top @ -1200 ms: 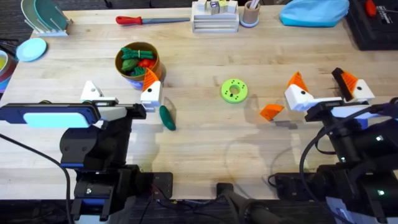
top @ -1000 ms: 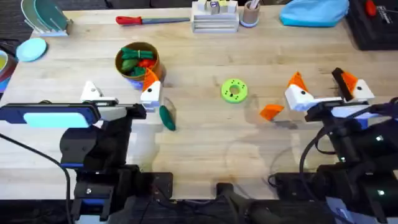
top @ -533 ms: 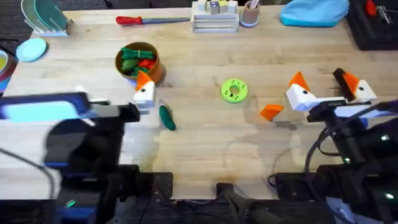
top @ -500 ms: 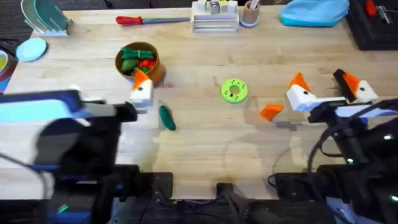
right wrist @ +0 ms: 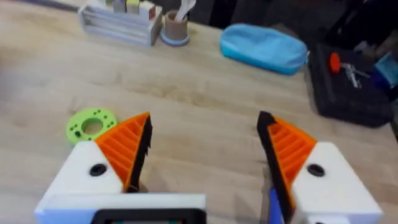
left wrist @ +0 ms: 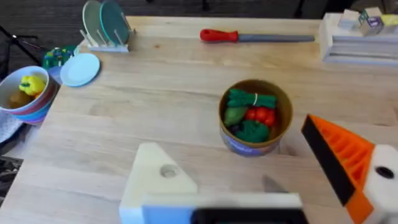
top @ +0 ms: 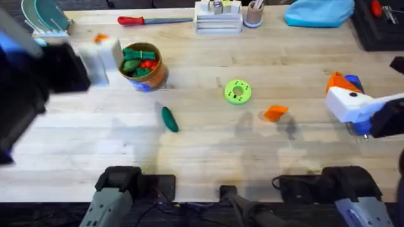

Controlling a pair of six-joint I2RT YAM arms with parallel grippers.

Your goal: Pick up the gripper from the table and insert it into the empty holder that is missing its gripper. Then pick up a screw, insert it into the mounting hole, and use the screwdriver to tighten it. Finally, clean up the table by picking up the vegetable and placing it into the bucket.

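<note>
While both our grippers, left and right, hang open and empty, the loose orange gripper pad looks light, stiff; pinch its flat sides.

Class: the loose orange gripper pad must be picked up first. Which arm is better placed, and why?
Probably the right. The orange gripper pad lies right of the green disc, nearer the right gripper, whose fingers are open. The left gripper sits far off beside the bucket.
</note>
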